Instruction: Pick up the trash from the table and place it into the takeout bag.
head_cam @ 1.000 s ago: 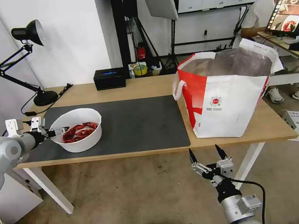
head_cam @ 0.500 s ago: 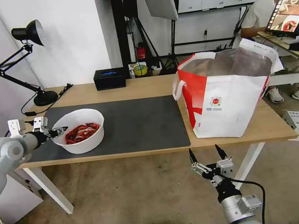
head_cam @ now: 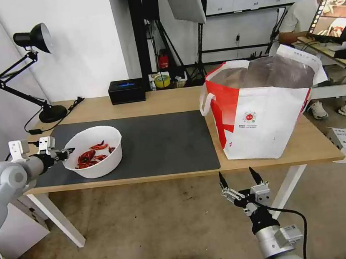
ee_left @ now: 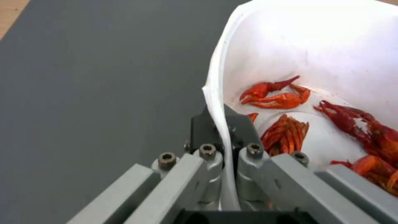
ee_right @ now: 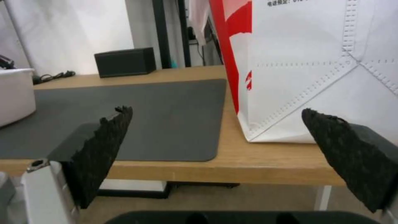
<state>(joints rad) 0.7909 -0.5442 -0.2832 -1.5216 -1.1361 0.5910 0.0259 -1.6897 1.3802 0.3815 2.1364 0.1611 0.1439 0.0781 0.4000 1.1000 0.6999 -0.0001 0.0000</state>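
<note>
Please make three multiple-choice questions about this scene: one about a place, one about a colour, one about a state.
1. Where is the white bowl?
A. on the dark grey mat
B. inside the takeout bag
C. on the floor

2. What colour are the crayfish shells?
A. green
B. red
C. black

3. How is the left gripper?
A. wide open
B. shut on the bowl's rim
C. holding the desk lamp

Answers: 1 A, the mat shows around it. 2 B, red against white. 3 B, the left wrist view shows fingers pinching the rim.
</note>
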